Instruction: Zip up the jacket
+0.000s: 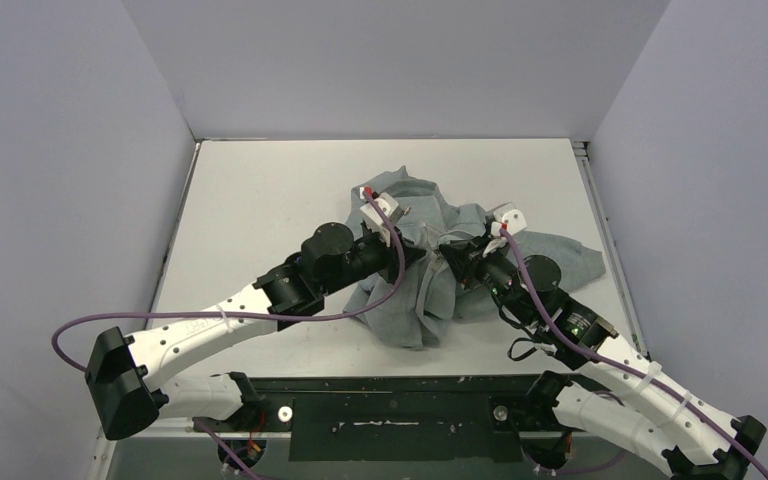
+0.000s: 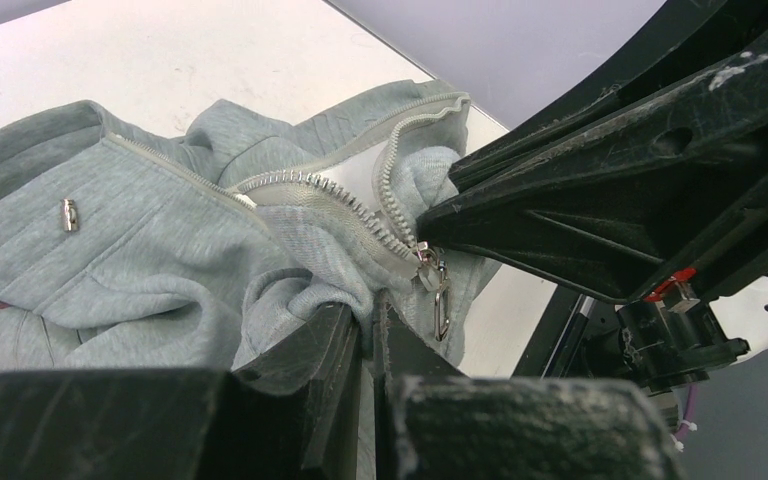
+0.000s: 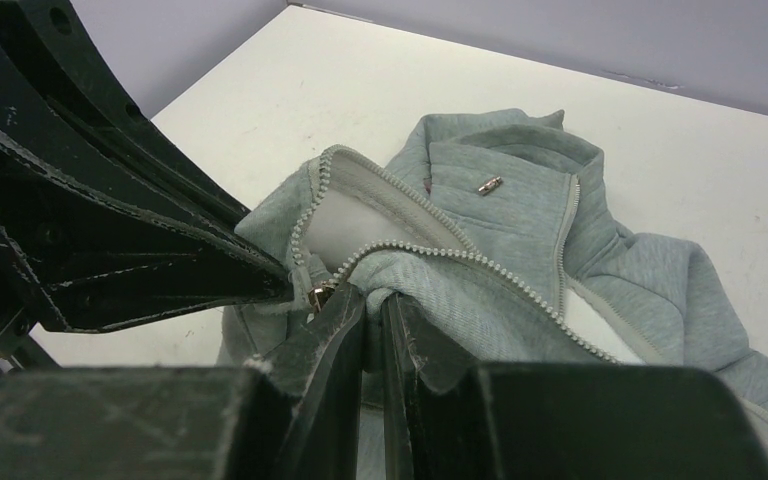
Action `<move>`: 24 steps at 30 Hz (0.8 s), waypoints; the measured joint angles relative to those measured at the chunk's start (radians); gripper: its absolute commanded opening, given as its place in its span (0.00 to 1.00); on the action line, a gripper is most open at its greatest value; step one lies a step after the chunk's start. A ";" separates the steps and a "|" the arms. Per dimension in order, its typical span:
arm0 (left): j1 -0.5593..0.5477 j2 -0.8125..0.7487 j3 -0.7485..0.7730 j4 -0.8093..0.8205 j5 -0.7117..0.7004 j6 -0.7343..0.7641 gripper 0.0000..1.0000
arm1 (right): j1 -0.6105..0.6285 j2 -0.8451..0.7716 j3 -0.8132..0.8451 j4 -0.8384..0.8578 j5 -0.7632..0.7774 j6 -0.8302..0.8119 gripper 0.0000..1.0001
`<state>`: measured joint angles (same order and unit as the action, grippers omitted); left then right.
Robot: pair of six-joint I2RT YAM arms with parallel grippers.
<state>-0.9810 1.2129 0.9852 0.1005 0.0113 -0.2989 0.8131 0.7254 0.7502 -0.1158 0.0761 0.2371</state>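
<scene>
Folds of the jacket (image 1: 415, 310) lie heaped near the middle of the table (image 1: 260, 200), its zipper partly open. The left gripper (image 2: 370, 330) has its jaws pressed together on a grey fold just below the zipper slider (image 2: 426, 268). The right gripper (image 3: 372, 320), almost tip to tip with it, pinches cloth beside the teeth, jaws narrow.

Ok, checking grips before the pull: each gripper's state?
Left gripper: closed on the jacket beside the zipper.
Right gripper: closed on the jacket at the zipper.
</scene>
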 measured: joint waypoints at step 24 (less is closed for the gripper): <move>0.000 0.042 0.069 -0.077 0.031 0.013 0.00 | 0.000 -0.013 0.001 -0.020 0.048 -0.005 0.00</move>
<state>-0.9810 1.2549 1.0546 0.0235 0.0425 -0.2859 0.8135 0.7124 0.7509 -0.1356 0.1242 0.2321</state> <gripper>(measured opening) 0.048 0.105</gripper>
